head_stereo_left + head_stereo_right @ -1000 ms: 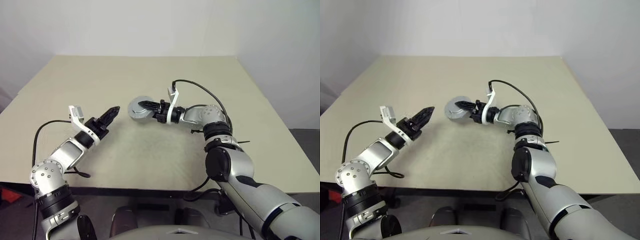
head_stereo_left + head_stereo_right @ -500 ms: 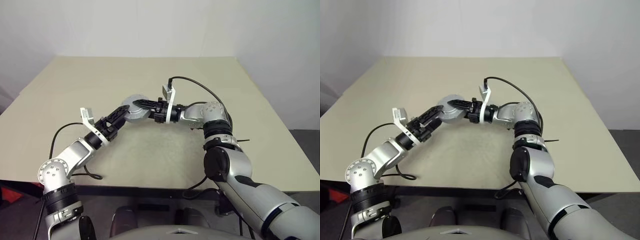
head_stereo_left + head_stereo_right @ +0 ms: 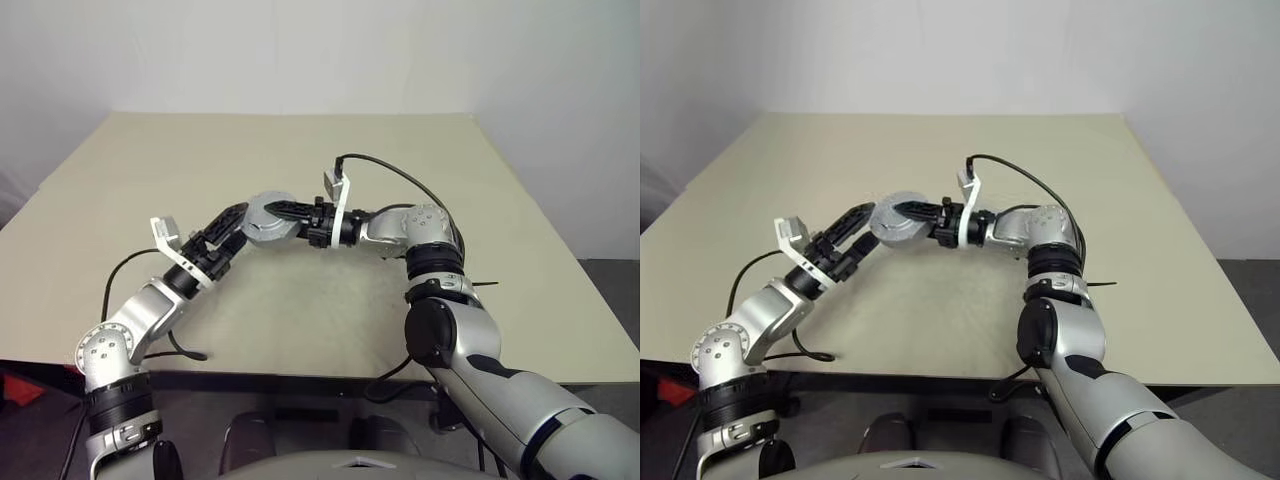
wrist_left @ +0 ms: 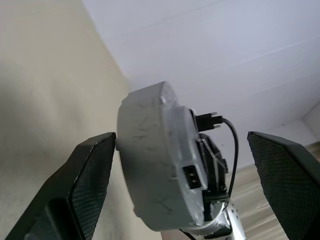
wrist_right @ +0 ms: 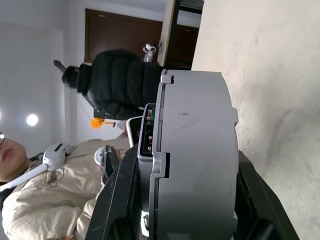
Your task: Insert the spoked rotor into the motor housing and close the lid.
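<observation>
the motor housing (image 3: pixel 268 219) is up in the air above the middle of the beige table (image 3: pixel 500 200), a round grey drum held roughly flat with its lid (image 5: pixel 152 150) shut against it. in the right wrist view the drum's scuffed grey wall (image 5: pixel 197 150) faces the camera, with a thin seam between body and lid and a small connector socket showing at the lid's edge. the left wrist view shows the same drum from the other side, its scratched side wall turned toward that camera and a small dark port (image 4: pixel 192 176) in its rim.

the right gripper (image 3: pixel 285 212) reaches in level from the right and pinches the housing, one black finger on each flat side of the drum, the jaws part-way spread around its thickness. a black cable loops over the right wrist.

the left gripper (image 3: pixel 228 225) comes up from the lower left, pointing toward the housing. its jaws are spread wide: in the left wrist view one black textured finger (image 4: pixel 92 172) sits just beside the drum's edge, possibly touching it, while the other finger (image 4: pixel 285 172) stands well apart on the far side. the drum lies between the two fingers without being clamped by them.

beyond the table edge, the right wrist view catches a person in a light jacket (image 5: pixel 55 200) and a dark doorway behind.
</observation>
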Controlling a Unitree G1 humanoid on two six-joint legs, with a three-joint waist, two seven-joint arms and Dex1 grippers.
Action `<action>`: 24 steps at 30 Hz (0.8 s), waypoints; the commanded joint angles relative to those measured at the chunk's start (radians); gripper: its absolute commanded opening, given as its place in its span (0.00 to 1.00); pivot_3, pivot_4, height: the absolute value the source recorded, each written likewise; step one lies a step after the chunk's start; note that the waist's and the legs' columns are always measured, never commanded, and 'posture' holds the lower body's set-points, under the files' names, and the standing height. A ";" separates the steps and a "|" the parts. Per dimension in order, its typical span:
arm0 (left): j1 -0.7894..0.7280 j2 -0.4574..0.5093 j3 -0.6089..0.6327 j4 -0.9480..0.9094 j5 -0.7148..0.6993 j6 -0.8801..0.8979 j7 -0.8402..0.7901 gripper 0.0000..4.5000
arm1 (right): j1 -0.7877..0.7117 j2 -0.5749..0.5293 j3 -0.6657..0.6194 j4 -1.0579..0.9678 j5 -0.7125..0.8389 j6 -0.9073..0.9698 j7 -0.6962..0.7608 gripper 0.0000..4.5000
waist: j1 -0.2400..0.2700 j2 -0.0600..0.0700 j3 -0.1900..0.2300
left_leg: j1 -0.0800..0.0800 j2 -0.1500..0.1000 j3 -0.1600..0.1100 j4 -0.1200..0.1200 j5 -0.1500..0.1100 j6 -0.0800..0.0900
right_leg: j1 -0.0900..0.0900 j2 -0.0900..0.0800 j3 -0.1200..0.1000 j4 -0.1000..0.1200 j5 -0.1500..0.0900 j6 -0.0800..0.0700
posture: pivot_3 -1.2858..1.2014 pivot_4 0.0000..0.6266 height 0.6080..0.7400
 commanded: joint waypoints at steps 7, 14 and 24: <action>0.004 0.015 -0.046 -0.048 -0.049 -0.057 0.000 0.99 | -0.036 -0.007 -0.001 -0.017 0.038 -0.023 0.020 0.47 | 0.000 0.000 0.000 | 0.000 0.000 0.000 0.000 0.000 0.000 | 0.000 0.000 0.000 0.000 0.000 0.000 | 0.52 0.00 1.00; -0.010 0.016 -0.072 -0.026 -0.049 -0.079 0.007 0.65 | -0.032 -0.004 -0.001 -0.039 0.049 -0.017 0.022 0.47 | 0.000 0.000 0.000 | 0.000 0.000 0.000 0.000 0.000 0.000 | 0.000 0.000 0.000 0.001 0.000 0.000 | 0.52 0.00 1.00; -0.008 0.032 -0.087 -0.020 -0.057 -0.087 0.005 0.40 | -0.029 0.002 0.000 -0.054 0.058 -0.021 0.015 0.47 | 0.000 -0.001 0.000 | 0.000 0.000 0.000 0.001 0.000 -0.001 | 0.000 0.000 0.000 0.001 0.000 0.000 | 0.52 0.00 1.00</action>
